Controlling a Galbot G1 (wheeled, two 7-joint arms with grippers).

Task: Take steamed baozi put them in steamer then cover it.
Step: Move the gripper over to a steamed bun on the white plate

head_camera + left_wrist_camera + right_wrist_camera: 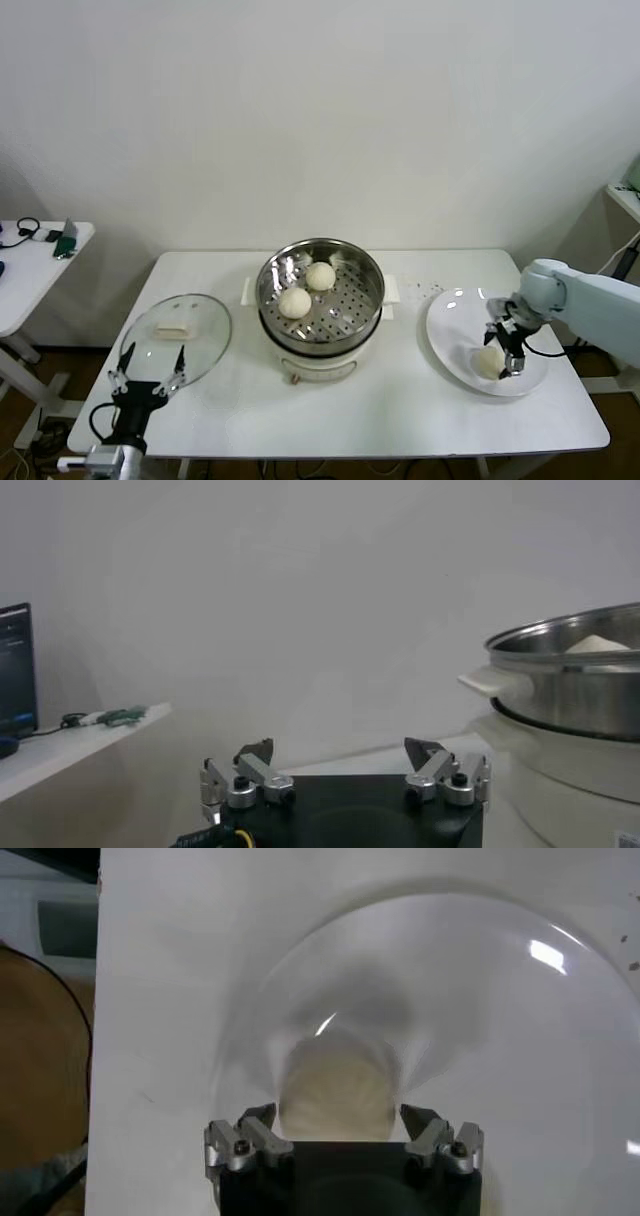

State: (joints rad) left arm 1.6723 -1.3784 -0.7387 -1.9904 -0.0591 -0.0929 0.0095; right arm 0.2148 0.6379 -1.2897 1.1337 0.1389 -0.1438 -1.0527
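Observation:
Two off-white baozi lie on the perforated tray of the steel steamer at the table's middle. A third baozi lies on the white plate at the right. My right gripper is open right over it, its jaws on either side of the bun, apart from it. The glass cover with its cream handle lies flat on the table at the left. My left gripper is open and empty at the table's front left, by the cover's near rim. The steamer also shows in the left wrist view.
A small side table with cables and a device stands at the far left. Another surface edge shows at the far right. The white table's front edge runs well in front of the steamer.

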